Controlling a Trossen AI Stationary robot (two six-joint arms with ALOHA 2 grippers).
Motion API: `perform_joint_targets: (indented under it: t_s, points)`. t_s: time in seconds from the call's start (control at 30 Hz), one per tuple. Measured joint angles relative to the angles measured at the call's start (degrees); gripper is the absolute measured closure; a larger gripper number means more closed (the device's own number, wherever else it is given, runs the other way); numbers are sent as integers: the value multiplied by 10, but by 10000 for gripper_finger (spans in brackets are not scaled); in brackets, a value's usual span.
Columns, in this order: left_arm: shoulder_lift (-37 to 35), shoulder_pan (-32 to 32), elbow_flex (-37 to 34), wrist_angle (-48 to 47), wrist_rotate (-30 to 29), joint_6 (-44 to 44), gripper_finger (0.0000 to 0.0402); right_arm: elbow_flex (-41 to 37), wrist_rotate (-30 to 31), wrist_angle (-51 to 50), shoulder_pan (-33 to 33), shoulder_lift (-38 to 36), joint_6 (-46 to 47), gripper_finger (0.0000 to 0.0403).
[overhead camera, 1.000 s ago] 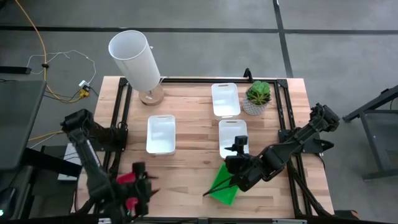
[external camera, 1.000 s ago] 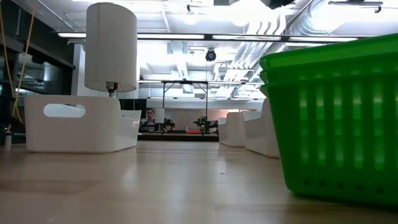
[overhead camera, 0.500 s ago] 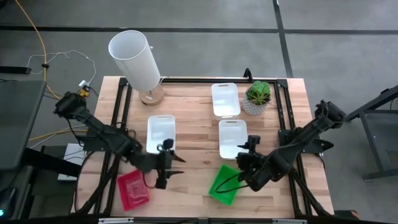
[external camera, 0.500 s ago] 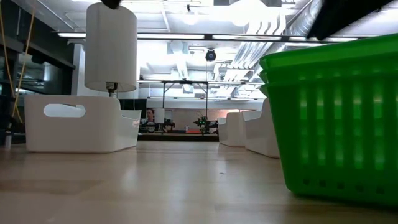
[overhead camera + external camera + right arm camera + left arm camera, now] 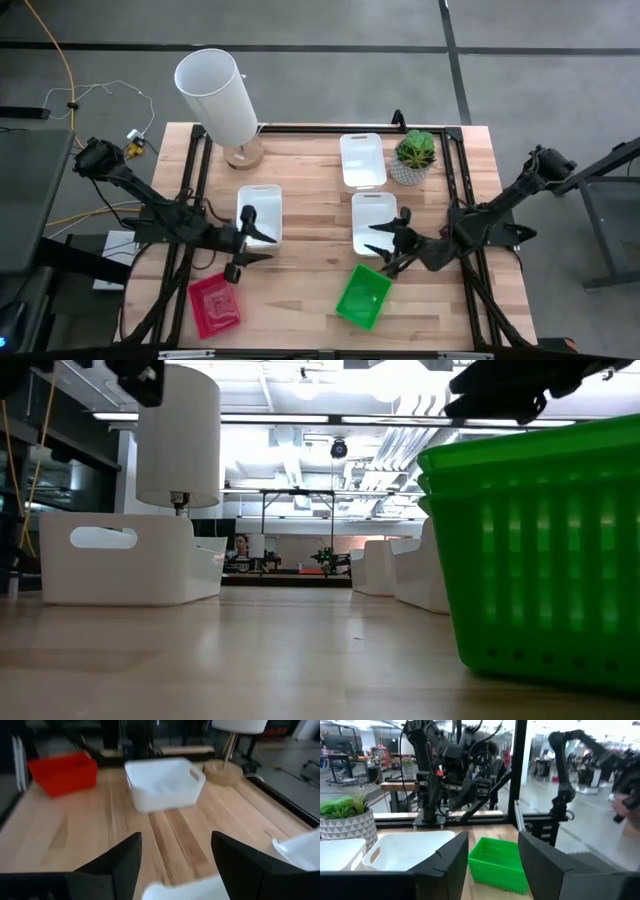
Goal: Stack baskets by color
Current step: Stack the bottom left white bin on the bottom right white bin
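A red basket stack (image 5: 214,304) lies near the table's front left, and a green stack (image 5: 363,296) sits on its base at the front middle. Three white baskets rest apart: one left of centre (image 5: 259,215), one right of centre (image 5: 374,221), one at the far side (image 5: 362,159). My left gripper (image 5: 245,244) hovers open by the near end of the left white basket and points level toward the table's right, facing the green baskets (image 5: 497,865). My right gripper (image 5: 386,246) stands open by the near end of the right white basket, facing left toward the red baskets (image 5: 64,770).
A tall white cylinder lamp (image 5: 217,97) stands at the far left on a wooden foot. A small potted plant (image 5: 414,155) sits at the far right, beside the far white basket. Bare wood lies between the red and green stacks.
My left gripper has swung up and away from the red baskets at the front left toward the table's middle and tipped from pointing down to level. My right gripper has drawn back from over the green baskets toward the far side. Neither stack has moved.
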Motion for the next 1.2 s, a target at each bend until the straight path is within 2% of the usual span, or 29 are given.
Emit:
perform_joint_targets:
  t_s: [0.13, 0.23, 0.7, 0.83, 0.93, 1.03, 1.13, 1.2]
  points:
    - [-30, -11, -11, 5, -22, -2, 245, -34, -14, 103, -18, 2, -31, 176]
    - [-43, -19, -11, 5, -25, 3, 245, -38, -4, 104, -31, 2, -22, 176]
    - [-43, -30, -11, 2, -25, 2, 245, -39, -64, 107, -55, 2, 3, 176]
    - [-40, -33, 5, -21, -82, -41, 246, -39, -65, 107, -55, 2, 3, 176]
    - [-31, -47, 50, -129, -186, -88, 252, -39, -63, 107, -55, 2, 3, 176]
    - [-12, -59, 116, -308, -284, -198, 266, -39, -63, 107, -55, 2, 4, 176]
    - [10, -67, 176, -481, -324, -310, 280, -39, -63, 106, -55, 2, 18, 176]
    - [21, -72, 204, -551, -335, -362, 288, -39, -63, 105, -55, 2, 29, 176]
